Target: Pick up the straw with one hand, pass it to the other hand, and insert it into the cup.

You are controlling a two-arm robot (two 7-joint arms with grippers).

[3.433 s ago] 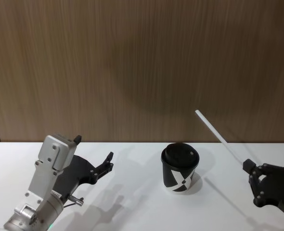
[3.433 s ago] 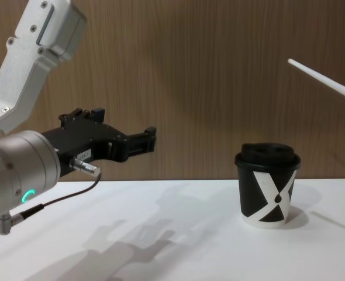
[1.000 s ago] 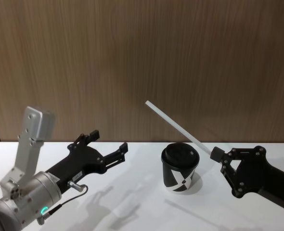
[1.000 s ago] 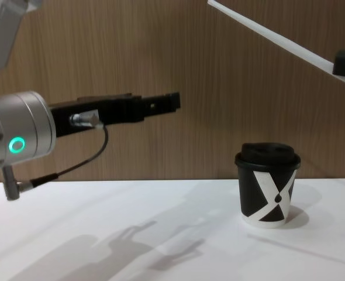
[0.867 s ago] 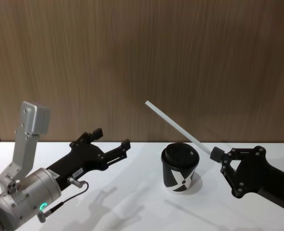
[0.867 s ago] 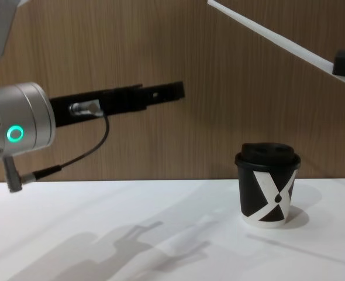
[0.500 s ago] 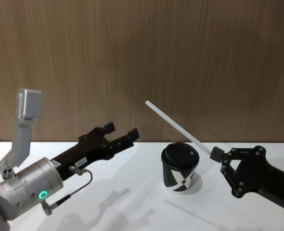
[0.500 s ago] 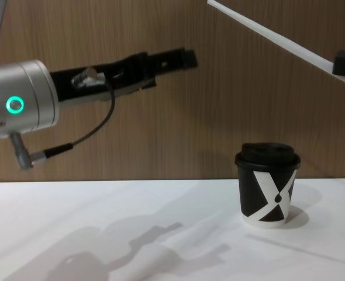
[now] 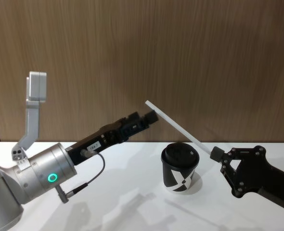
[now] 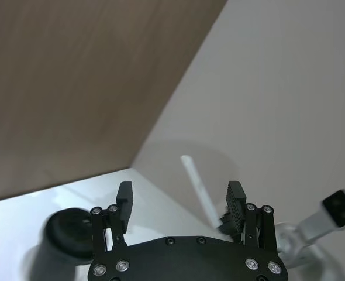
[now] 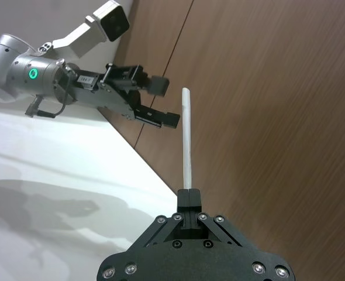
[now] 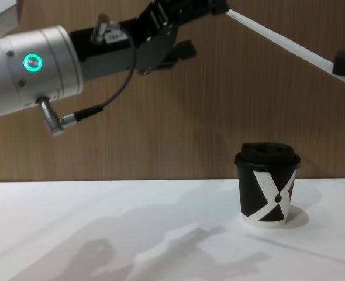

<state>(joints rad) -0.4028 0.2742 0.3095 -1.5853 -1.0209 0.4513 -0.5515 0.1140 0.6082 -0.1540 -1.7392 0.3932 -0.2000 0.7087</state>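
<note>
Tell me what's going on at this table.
The plain black right gripper grips a long thin white straw by its lower end, holding it slanted in the air, higher than the lidded black paper cup with a white X pattern on the white table. The left gripper with the silver wrist and green ring is at the straw's free tip, jaws open but not yet around it. The handover is not yet made.

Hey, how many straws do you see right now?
1. The straw is clamped in the right gripper, slanting up above the cup; its free end is by the open left gripper.
</note>
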